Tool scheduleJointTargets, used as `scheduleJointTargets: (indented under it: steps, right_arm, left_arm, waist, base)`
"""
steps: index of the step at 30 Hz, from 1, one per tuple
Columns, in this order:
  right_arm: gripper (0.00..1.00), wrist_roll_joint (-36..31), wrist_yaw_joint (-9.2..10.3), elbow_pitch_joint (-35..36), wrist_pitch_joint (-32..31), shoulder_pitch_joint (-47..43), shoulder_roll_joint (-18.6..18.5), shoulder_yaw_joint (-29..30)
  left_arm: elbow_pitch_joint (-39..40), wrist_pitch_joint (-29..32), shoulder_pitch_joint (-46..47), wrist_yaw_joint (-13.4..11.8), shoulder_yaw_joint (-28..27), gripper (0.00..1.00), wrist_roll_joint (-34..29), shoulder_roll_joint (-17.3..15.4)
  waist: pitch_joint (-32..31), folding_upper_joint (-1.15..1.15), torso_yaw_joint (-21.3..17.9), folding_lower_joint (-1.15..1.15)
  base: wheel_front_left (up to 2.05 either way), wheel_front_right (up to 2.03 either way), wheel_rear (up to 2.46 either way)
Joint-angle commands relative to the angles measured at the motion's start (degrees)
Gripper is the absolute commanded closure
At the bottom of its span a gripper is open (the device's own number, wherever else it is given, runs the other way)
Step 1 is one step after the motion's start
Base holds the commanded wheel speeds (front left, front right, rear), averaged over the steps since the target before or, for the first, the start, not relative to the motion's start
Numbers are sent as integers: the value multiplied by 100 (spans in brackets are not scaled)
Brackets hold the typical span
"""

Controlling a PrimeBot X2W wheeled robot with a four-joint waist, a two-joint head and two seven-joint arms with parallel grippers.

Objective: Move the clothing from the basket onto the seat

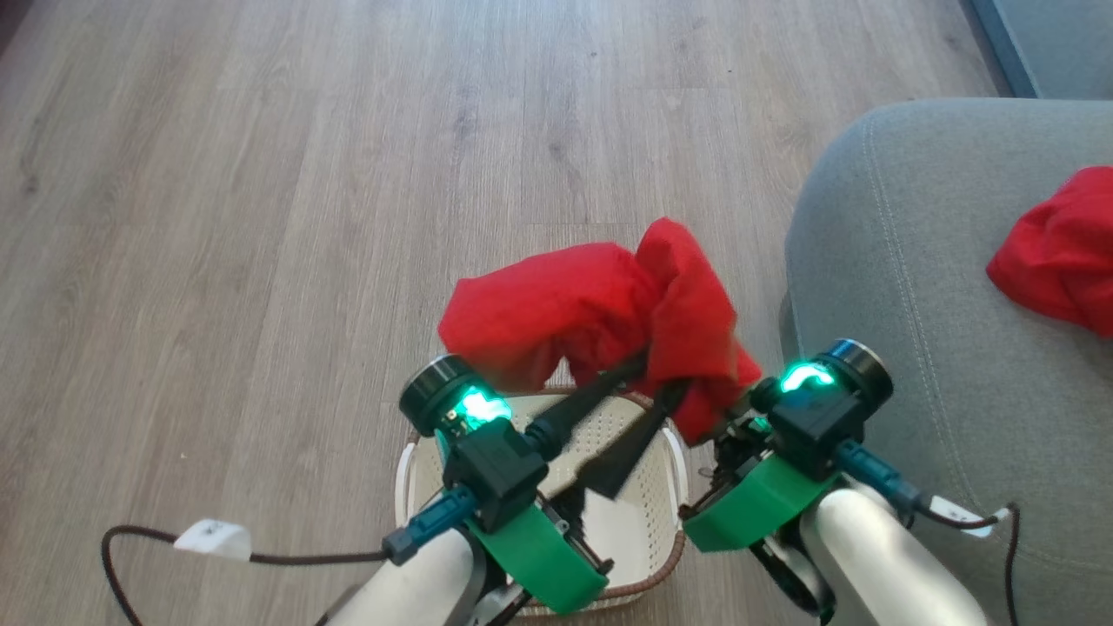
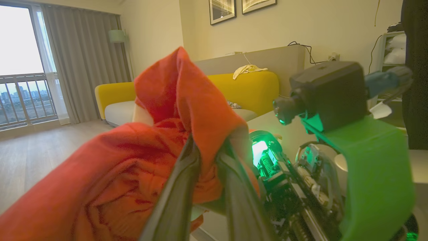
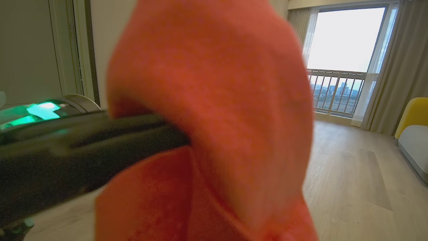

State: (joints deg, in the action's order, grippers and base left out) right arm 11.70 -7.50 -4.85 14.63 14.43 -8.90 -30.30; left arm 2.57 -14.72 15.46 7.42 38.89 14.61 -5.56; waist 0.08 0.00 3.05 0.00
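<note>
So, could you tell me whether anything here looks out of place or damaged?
Nothing looks spilled or damaged. One garment hangs bunched above the basket, pinched in the right jaws; a second garment lies crumpled on the seat. Both suit a move in progress.

- A cream-white perforated plastic basket (image 1: 650, 522) with a brown woven-look rim and white side handles stands upright.
- A large grey upholstered seat cushion (image 1: 887, 287) with a rounded corner and pale stitched seams sits just beside the basket.
- A bright red soft fabric garment (image 1: 609, 304) hangs bunched and folded, lifted above the basket.
- A second crumpled red garment (image 1: 1056, 252) lies on the cushion.
</note>
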Motion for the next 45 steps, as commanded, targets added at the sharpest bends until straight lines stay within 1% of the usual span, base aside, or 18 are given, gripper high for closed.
scheduleJointTargets:
  steps: [1,5,10,11,15,19,23,27,32,37,45]
  right_arm:
    - [100,73,1,288,37,89,135,110]
    - [100,58,1,355,37,62,129,354]
    - [100,66,1,464,37,-27,107,834]
    - [100,66,1,464,37,-27,107,834]
    - [100,46,1,538,37,-155,38,1223]
    - [100,-1,1,564,37,-324,-26,1617]
    - [100,-78,1,381,37,-522,-49,1964]
    - [100,-163,1,228,37,-671,33,2302]
    - [100,-260,1,10,37,-837,158,2669]
    - [100,-279,1,-51,37,-985,189,2908]
    - [100,-285,1,76,37,-954,164,3013]
  left_arm:
    - [136,-28,183,6,-307,0,-77,44]
    - [49,-28,92,6,-449,0,-122,61]
    - [-65,-28,-68,6,-616,0,-305,22]
    - [-65,-28,-68,6,-616,0,-305,22]
    - [-213,-28,-235,6,-728,0,-585,-70]
    - [-411,-28,-411,6,-710,0,-803,-142]
    - [-638,-28,-573,6,-709,0,-904,-158]
    - [-952,-28,-722,6,-770,0,-1021,-128]
    - [-1182,-28,-834,6,-695,0,-1089,-97]
    - [-1260,-28,-877,6,-732,0,-1090,-59]
    - [-1246,-28,-843,6,-813,0,-1104,-17]
  waist:
    - [-16,0,-3,0]
    - [-34,0,-35,0]
    - [-56,0,-82,0]
    - [-56,0,-82,0]
    - [-71,0,-147,0]
    - [-68,0,-211,0]
    - [-61,0,-274,0]
    - [-47,0,-327,0]
    - [-18,0,-383,0]
    - [38,0,-418,0]
    - [139,0,-642,0]
  base:
    - [0,0,0]
    - [0,0,0]
    - [0,0,0]
    - [0,0,0]
    - [0,0,0]
    - [0,0,0]
    - [0,0,0]
    - [0,0,0]
    - [0,0,0]
    - [0,0,0]
    - [0,0,0]
